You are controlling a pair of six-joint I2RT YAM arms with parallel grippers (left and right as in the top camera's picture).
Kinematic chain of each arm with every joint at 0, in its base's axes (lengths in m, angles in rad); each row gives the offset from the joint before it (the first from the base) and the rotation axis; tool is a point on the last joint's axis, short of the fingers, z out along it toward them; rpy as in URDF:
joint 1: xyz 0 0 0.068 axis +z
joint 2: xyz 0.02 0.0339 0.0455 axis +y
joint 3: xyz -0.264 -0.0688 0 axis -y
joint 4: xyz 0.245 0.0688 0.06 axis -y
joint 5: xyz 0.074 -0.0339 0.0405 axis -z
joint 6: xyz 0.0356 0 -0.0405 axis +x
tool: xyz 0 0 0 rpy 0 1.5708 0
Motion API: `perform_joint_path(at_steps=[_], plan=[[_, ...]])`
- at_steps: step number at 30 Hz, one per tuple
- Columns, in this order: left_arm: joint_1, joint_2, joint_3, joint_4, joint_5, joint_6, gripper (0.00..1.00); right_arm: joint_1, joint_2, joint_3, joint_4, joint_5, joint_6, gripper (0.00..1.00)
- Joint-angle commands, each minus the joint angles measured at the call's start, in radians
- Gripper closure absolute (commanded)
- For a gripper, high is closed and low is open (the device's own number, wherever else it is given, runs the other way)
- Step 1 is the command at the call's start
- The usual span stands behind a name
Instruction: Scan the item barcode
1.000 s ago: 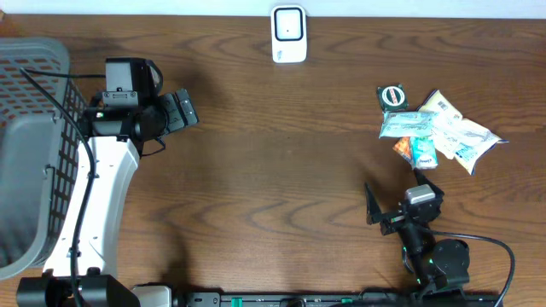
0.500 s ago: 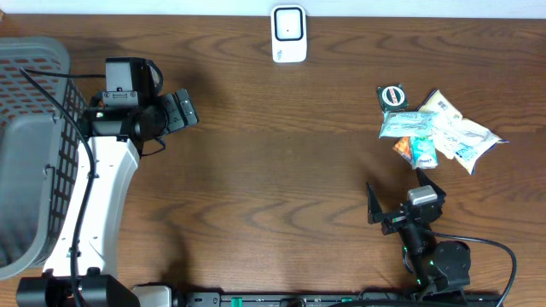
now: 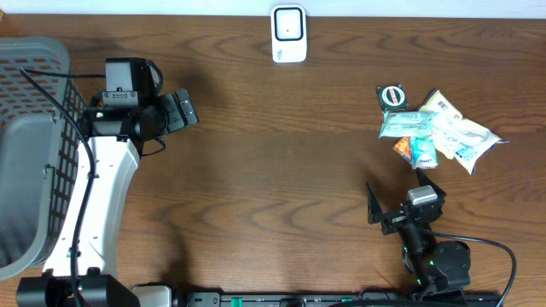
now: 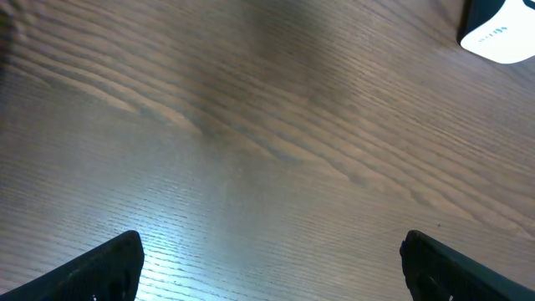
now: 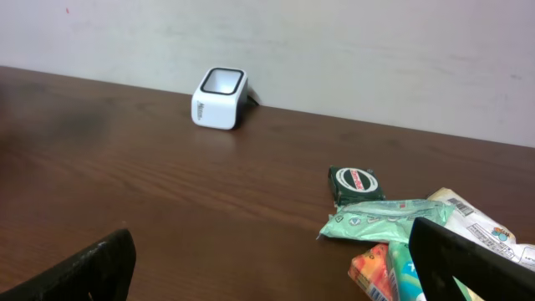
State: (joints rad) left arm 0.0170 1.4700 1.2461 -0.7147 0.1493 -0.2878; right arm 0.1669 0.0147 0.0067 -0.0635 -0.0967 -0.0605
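Grey mesh basket [image 3: 34, 47] stands at the far left edge of the table [image 3: 273, 170], beside the white left arm [image 3: 94, 196]. The left end effector [image 3: 184, 109] hangs over bare wood to the right of the basket, its fingers [image 4: 109, 263] spread wide with nothing between them. The white scanner [image 3: 289, 34] stands at the table's back edge near the middle, well apart from both arms. Further right lies the pile of packets [image 3: 435, 128]: a dark green packet [image 3: 393, 96] with a round logo, a mint-green pouch [image 3: 403, 124] just beside it, white wrappers [image 3: 465, 136] overlapping to the right, and an orange packet [image 3: 401, 147] at the front. The right end effector [image 3: 401, 198] sits just in front of the pile, fingers spread, gripping nothing.
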Motion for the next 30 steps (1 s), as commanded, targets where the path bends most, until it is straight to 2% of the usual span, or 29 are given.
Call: perform_joint_path(at_steps=[1,5,7,8,11,14,16,19,25,30], plan=[[0.002,-0.013,-0.023,-0.003,-0.016,0.01,0.02,0.01,-0.008,-0.001,-0.005,0.009,0.011,0.01],[0.002,-0.11,-0.121,-0.002,-0.016,0.01,0.02,0.01,-0.008,-0.001,-0.005,0.009,0.011,0.01],[0.003,-0.182,-0.199,0.009,-0.089,0.053,0.02,0.01,-0.008,-0.001,-0.005,0.009,0.011,0.01],[0.003,-0.26,-0.275,0.008,-0.191,0.054,0.02,0.01,-0.008,-0.001,-0.005,0.009,0.011,0.01],[0.002,-0.391,-0.401,0.012,-0.188,0.056,0.02,0.01,-0.008,-0.001,-0.005,0.009,0.011,0.01],[0.002,-0.53,-0.532,0.134,-0.21,0.068,0.02,0.01,-0.008,-0.001,-0.005,0.009,0.011,0.01],[0.002,-0.676,-0.679,0.311,-0.199,0.141,0.02,0.01,-0.008,-0.001,-0.005,0.009,0.011,0.01],[0.002,-0.863,-0.867,0.523,-0.099,0.325,0.02,0.01,-0.008,-0.001,-0.005,0.009,0.011,0.01],[0.002,-1.121,-1.086,0.686,-0.072,0.433,0.02,0.01,-0.008,-0.001,-0.005,0.009,0.011,0.01],[0.002,-1.248,-1.193,0.724,-0.075,0.464,0.02,0.01,-0.008,-0.001,-0.005,0.009,0.011,0.01]])
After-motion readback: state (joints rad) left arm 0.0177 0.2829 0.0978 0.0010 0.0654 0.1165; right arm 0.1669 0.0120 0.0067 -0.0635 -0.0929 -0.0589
